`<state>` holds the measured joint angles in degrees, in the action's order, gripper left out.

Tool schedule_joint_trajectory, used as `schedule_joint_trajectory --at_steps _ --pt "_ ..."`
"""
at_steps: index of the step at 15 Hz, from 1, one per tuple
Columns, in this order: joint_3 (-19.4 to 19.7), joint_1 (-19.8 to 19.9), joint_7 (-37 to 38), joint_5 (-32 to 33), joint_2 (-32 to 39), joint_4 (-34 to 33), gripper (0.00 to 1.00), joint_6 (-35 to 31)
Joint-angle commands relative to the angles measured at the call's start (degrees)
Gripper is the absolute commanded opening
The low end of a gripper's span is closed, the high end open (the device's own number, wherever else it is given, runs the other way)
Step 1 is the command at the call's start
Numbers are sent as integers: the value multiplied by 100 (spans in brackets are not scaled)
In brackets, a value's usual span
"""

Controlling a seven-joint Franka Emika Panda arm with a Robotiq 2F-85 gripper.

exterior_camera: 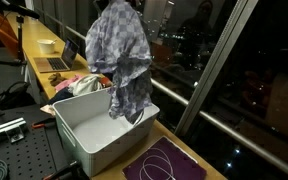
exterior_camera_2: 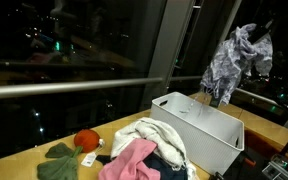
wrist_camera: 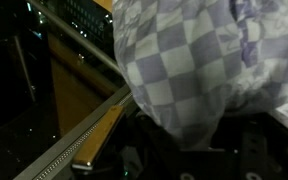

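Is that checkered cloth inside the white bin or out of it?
Out: the cloth hangs bunched in mid-air over the bin, whose inside looks bare.

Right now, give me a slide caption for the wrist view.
Close-up of a hanging checkered cloth filling most of the frame.

Arm, one; gripper (exterior_camera_2: 256,30) held high, clamped on a checked cloth (exterior_camera_2: 236,62).
The arm (exterior_camera_2: 278,52) shows in an exterior view as a dark shape behind the hanging fabric, with the wrist at the top. In both exterior views the fingers are buried in the bunched upper edge of the cloth, jaws closed tight. In the wrist view only dark parts of the gripper body show along the lower edge; the rest is covered.
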<state>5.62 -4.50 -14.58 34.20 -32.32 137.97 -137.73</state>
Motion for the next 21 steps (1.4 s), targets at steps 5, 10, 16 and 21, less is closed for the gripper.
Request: schedule_joint_trajectory --at_steps 5,10,16,21 --pt "-429 -18 -275 -516 321 32 0 -368" --pt "-777 -103 -145 -676 658 230 0 -602" --pt "-1169 -201 98 -696 1101 437 55 -970" --pt "-1441 -280 312 -697 1253 358 90 -941"
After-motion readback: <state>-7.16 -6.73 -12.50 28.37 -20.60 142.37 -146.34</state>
